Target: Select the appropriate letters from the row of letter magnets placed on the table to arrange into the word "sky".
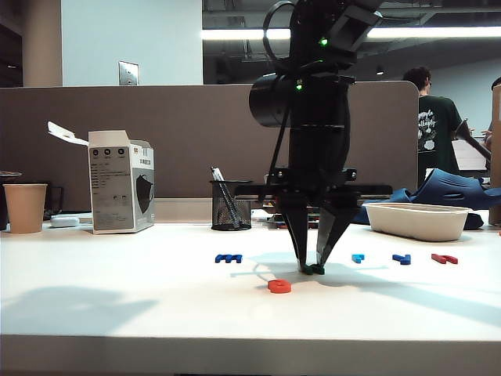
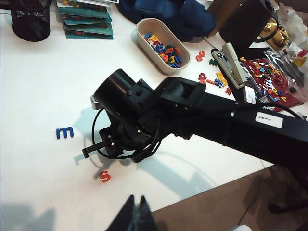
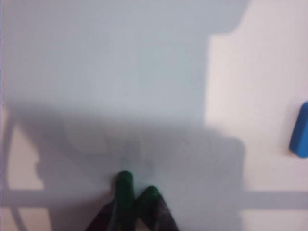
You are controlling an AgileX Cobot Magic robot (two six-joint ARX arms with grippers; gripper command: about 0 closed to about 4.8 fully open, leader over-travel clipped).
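Pinched close together, the right gripper's (image 1: 315, 269) dark fingers come down to the wide white table (image 1: 117, 313) in the exterior view, with a small dark green plastic letter magnet (image 3: 126, 185) caught between their tips. The right wrist view is blurred, yet green shows right at the fingertips there, so the hold looks real rather than certain.

Just in front of that gripper and a little to the left in the exterior view lies the rounded orange-red plastic letter "s" (image 1: 279, 286), flat on the table and not touching the fingers. Behind it runs the row: a wider blue letter "m" (image 1: 228, 258) on the left, then, right of the gripper, a tiny light-blue letter (image 1: 358, 258), a dark blue letter (image 1: 402, 258) and a red letter (image 1: 444, 258).

Only the dark tips of the left gripper (image 2: 134, 211) show, at the edge of the left wrist view; they seem to meet, but I cannot tell for sure. It hangs well apart from the letters.
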